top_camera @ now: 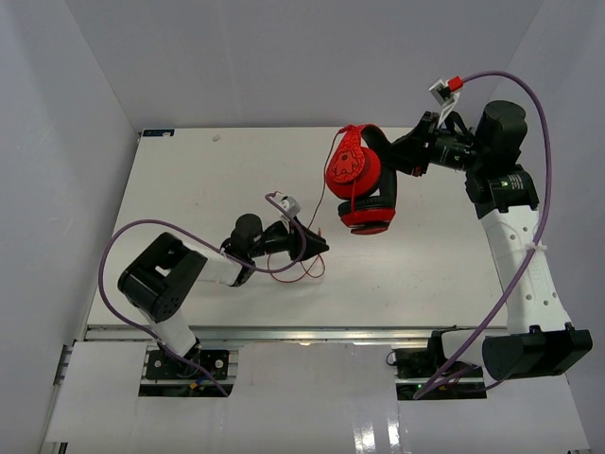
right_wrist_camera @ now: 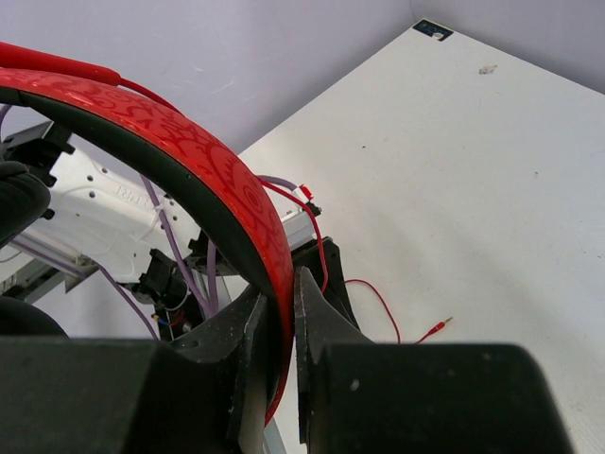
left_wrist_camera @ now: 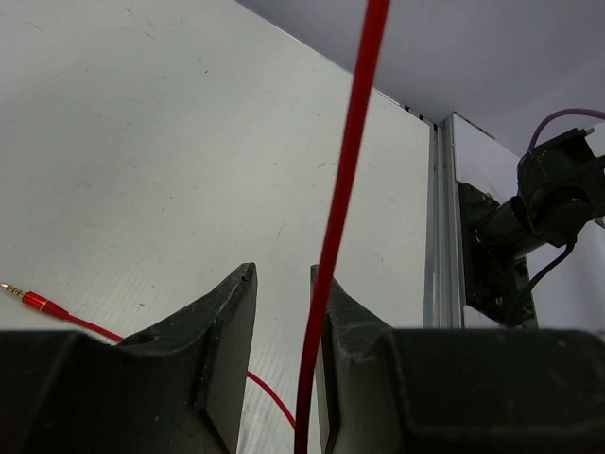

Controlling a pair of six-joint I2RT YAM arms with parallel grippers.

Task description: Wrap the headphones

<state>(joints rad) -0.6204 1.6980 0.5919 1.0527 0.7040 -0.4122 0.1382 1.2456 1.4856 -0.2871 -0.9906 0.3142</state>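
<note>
The red headphones (top_camera: 361,180) hang above the right back part of the table, held by their patterned red band (right_wrist_camera: 189,142). My right gripper (right_wrist_camera: 281,288) is shut on that band, and in the top view it (top_camera: 397,151) sits just right of the ear cups. The thin red cable (top_camera: 321,203) drops from the headphones to my left gripper (top_camera: 317,248). In the left wrist view the cable (left_wrist_camera: 345,189) runs between the parted jaws of the left gripper (left_wrist_camera: 283,274), resting against the right finger, unclamped. Its plug (left_wrist_camera: 24,298) lies on the table.
Thick purple robot cables (top_camera: 109,255) loop beside both arms. The white table (top_camera: 208,180) ends at a metal rail (top_camera: 284,333) at the near side. Grey walls enclose the left, back and right. The right arm's base (left_wrist_camera: 548,208) shows beyond the rail.
</note>
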